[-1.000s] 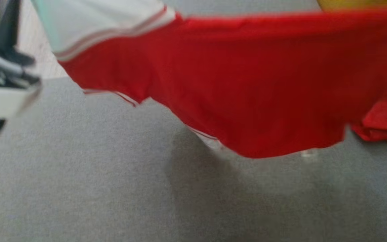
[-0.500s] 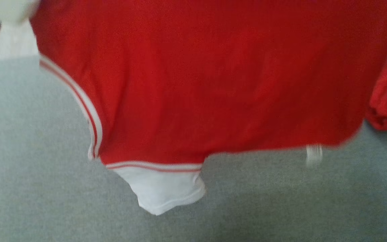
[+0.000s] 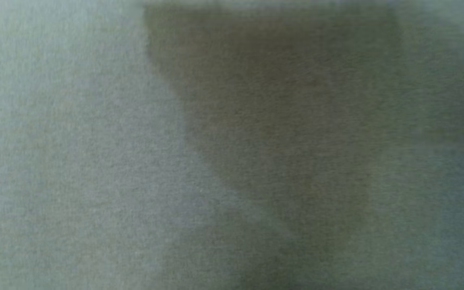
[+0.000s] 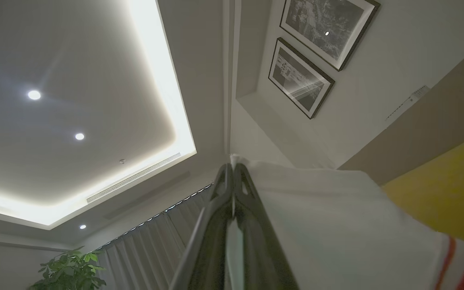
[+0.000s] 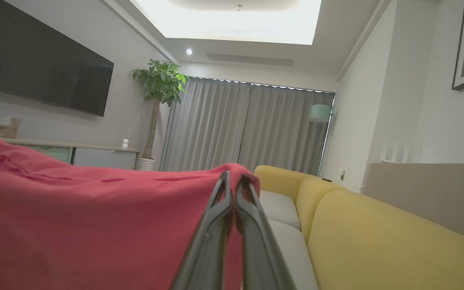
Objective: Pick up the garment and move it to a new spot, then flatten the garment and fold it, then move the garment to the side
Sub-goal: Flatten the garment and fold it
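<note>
garment (image 5: 95, 225) now held up over the grey surface (image 3: 75, 161), left gripper (image 4: 232, 168) and right gripper (image 5: 233, 179) both pinching it: carry underway.

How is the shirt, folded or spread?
Spread: the shirt hangs between the left hand, pinching white cloth, and the right hand, pinching red.

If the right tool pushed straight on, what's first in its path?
Past the garment it pinches, the right tool points at the curtain; the sofa arm might come first, depth unclear.
</note>
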### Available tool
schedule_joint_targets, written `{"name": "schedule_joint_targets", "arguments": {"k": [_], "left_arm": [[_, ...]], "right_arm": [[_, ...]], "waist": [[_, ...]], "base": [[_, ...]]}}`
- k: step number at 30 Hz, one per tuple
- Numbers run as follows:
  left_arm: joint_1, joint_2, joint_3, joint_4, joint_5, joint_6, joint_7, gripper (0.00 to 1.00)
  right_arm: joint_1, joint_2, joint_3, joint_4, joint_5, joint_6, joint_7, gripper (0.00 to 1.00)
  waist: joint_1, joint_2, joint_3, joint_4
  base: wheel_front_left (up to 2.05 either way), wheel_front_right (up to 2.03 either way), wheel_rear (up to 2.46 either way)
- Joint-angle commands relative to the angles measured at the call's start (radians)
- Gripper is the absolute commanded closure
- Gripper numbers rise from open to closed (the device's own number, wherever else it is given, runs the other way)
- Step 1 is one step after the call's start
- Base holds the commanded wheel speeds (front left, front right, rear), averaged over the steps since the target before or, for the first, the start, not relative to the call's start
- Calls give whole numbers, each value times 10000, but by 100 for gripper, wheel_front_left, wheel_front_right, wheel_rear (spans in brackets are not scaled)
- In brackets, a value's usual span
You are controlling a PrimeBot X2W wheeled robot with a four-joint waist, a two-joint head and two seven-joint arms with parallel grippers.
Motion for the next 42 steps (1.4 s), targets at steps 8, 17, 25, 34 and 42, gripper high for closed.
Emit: {"name": "schedule_joint_targets", "arguments": {"k": [8,17,25,34,42], "left_arm": [[2332,361,835,-1703,-87,-373,-4,100],[7237,788,1217,-3396,52,-259,-4,100],[12324,1213,1544,-4923,-54,85,-5,100],[15503,973,1425,-5793,-360,240,-5,100],[15813,905,1633,-6010,-303,194,-5,100]], "right_arm": [[1252,-469,59,-483,412,33,-49,100],[4681,-491,206,-621,1753,33,-50,100],[8503,-839,-244,-1745,2320,33,-50,100],[11359,-885,-986,-2908,2051,33,-51,100],[12336,-729,-1444,-3395,1808,33,-51,100]], "waist": [[-4,1,832,767],[-4,1,-227,806],[-4,1,-1521,703],[-4,1,-2152,470],[-4,1,-2233,334]], "base": [[0,0,0],[0,0,0],[0,0,0],[0,0,0],[0,0,0]]}}
